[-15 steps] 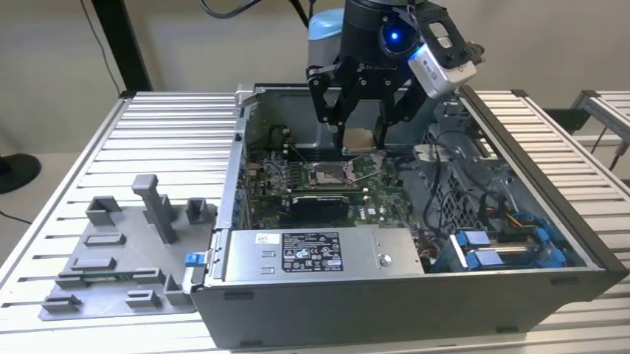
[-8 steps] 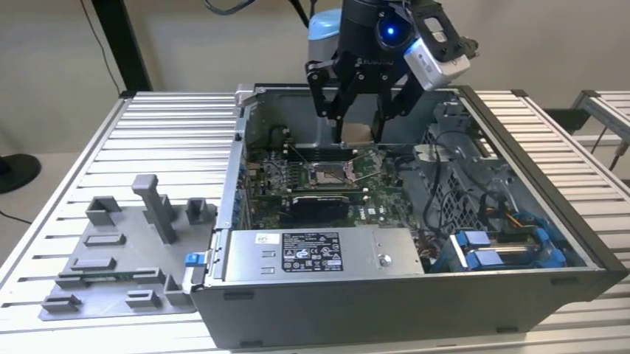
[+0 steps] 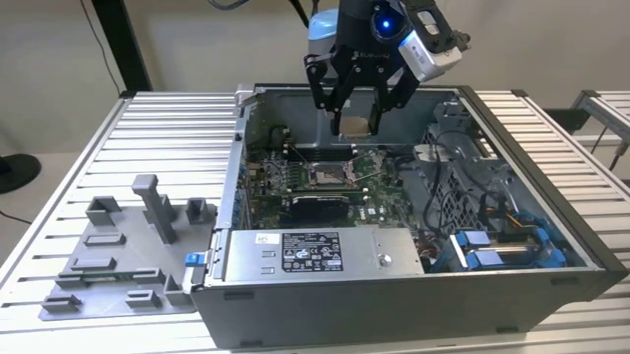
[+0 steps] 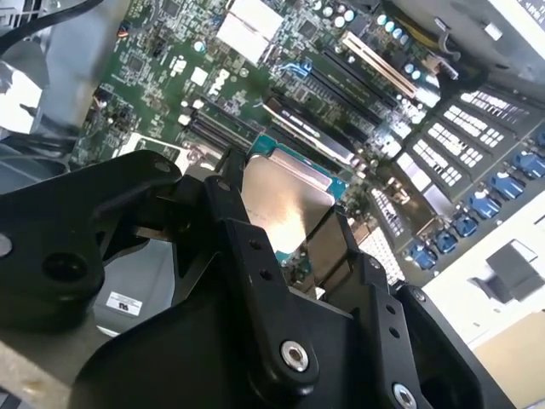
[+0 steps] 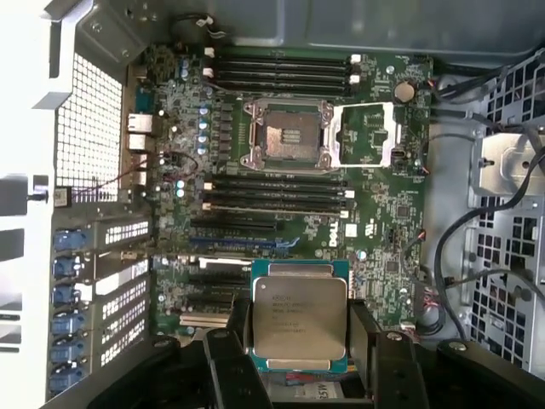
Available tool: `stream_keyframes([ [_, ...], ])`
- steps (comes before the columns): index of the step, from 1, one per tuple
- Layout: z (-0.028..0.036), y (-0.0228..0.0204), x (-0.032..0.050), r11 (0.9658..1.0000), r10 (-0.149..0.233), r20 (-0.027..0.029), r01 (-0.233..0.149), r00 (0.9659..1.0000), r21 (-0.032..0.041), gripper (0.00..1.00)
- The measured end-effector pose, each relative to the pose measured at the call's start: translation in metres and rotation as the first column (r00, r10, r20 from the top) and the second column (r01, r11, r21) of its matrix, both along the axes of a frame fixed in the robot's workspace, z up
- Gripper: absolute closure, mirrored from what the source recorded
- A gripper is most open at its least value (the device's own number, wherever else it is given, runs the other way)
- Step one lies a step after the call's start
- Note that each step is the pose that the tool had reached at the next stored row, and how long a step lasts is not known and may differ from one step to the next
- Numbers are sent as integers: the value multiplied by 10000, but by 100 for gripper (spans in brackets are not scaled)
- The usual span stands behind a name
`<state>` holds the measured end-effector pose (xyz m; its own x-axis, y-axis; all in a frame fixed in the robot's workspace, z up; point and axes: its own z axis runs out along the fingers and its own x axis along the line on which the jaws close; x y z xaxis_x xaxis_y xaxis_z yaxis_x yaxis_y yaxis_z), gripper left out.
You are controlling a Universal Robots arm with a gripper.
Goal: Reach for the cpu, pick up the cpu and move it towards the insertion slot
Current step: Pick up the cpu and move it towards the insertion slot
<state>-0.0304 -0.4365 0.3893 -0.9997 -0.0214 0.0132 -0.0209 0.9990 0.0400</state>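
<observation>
Right now the cpu [image 3: 355, 125] sits clamped between the black fingers [image 5: 228, 362] of the gripper [image 3: 356, 118], held flat, its silvery face [image 5: 300, 317] visible in both wrist views. It hangs in the air above the open computer case [image 3: 512, 214], near the back wall, clear of the green board [image 5: 375, 213]. The insertion slot [image 3: 326, 174] lies below it, nearer the front, with its metal frame flipped open [image 5: 366, 135]. Jaws are narrow, closed on the chip's edges. Grey fixture tray [image 3: 118, 258] sits on the slatted table [image 3: 59, 192], at the exterior view's left.
</observation>
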Motion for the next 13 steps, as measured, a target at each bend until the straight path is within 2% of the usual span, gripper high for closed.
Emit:
stream_keyframes([
  [6, -3, 134, 0, 10000, 0, 0, 0, 10000, 0, 100],
  [13, -6, 270, 0, 10000, -1, 0, 1, 10000, 0, 100],
])
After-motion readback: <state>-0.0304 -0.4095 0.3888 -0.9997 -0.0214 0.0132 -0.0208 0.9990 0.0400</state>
